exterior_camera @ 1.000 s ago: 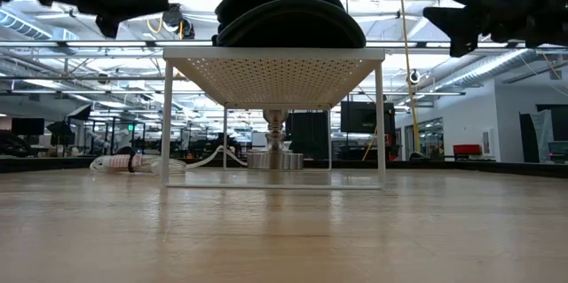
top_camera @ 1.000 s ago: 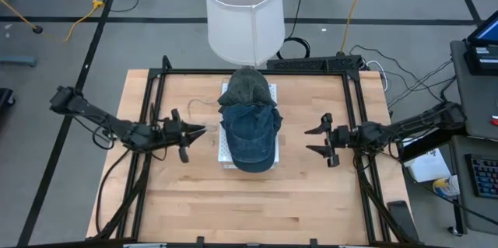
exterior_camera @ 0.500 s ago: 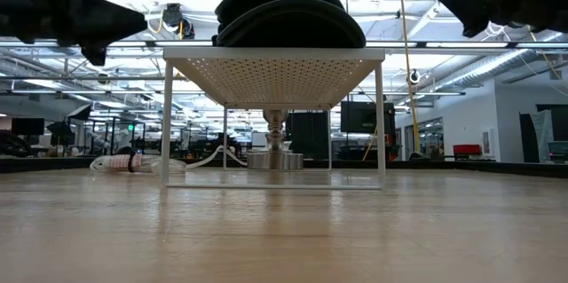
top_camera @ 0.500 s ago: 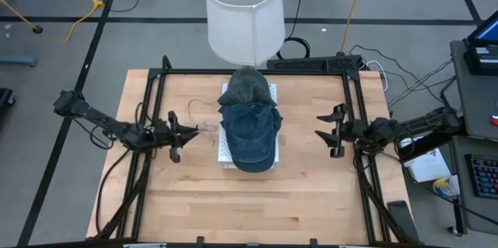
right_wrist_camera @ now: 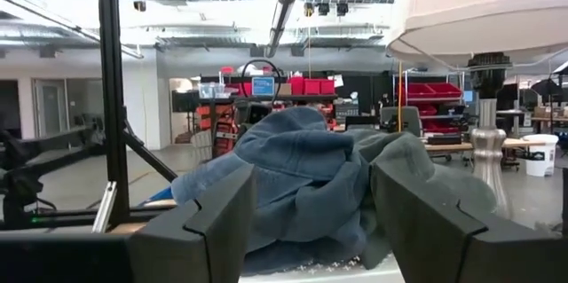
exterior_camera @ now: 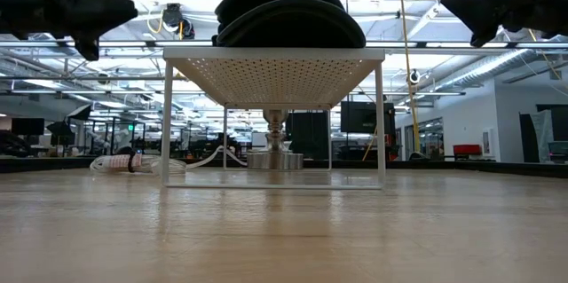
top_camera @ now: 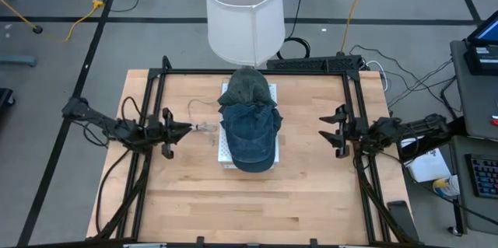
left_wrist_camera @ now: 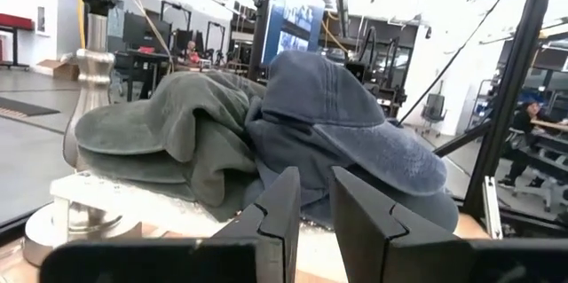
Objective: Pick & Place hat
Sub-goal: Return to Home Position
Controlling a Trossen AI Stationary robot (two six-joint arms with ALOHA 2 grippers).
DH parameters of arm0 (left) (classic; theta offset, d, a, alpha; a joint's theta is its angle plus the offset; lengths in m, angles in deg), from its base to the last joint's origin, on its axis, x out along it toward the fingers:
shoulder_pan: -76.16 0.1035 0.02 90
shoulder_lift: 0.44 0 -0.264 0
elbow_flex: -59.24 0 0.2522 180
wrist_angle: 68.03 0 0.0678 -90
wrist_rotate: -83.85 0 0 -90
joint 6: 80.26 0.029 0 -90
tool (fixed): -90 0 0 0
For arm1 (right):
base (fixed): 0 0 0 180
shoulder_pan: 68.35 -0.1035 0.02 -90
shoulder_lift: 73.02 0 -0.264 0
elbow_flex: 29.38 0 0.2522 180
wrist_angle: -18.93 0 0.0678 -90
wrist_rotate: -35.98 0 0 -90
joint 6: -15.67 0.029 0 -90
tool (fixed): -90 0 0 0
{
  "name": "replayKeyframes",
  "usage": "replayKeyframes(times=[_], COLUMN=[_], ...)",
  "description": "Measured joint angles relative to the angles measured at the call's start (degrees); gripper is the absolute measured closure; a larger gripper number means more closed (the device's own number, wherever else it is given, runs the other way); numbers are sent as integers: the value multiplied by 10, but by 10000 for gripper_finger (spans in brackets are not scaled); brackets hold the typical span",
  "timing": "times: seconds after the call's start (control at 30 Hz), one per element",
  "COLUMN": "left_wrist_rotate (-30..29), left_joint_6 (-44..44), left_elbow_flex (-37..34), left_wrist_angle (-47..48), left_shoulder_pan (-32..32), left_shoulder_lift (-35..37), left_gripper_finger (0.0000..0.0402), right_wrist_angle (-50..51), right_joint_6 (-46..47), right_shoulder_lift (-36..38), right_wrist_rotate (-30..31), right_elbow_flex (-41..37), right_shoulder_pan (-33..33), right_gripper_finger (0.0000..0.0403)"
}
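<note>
- The caps (top_camera: 249, 120) lie stacked on the shelf (top_camera: 224, 159) at mid-table. A blue cap (top_camera: 250, 135) sits toward the table's front and a grey-green cap (top_camera: 247, 89) toward the lamp (top_camera: 243, 13). The blue brim overhangs the shelf's front edge, so a knock could tip the pile off.
- The left gripper (top_camera: 187, 128) hangs beside the shelf, its jaws almost together and holding nothing. Its tip is well above a thin cord (top_camera: 201, 126). Snagging the cord would likely tug the lamp or jolt the shelf.
- The right gripper (top_camera: 331, 133) hangs on the other side, well apart from the caps, with its jaws spread wide and empty. A spread finger could catch the black frame (top_camera: 354, 124) near it.
- The shelf looks light and stands on thin legs (exterior_camera: 167, 119). An inward swing by either arm would probably shift it and spill the stack.
</note>
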Motion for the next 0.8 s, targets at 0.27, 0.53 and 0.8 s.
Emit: replayKeyframes(times=[0.27, 0.53, 0.8], left_wrist_rotate=[-4, -1, -16], left_joint_6=[1, -20, -17], left_elbow_flex=[0, 2, 2], left_wrist_angle=[92, 93, 94], left_shoulder_pan=[0, -1, -1], left_shoulder_lift=[108, 106, 105], left_gripper_finger=[334, 334, 334], right_wrist_angle=[43, 84, 147], right_joint_6=[9, 70, 86], right_shoulder_lift=[42, 41, 40], right_wrist_rotate=[0, 0, -1], right_elbow_flex=[0, 0, 0], right_shoulder_pan=[0, 0, 0], right_gripper_finger=[184, 182, 185])
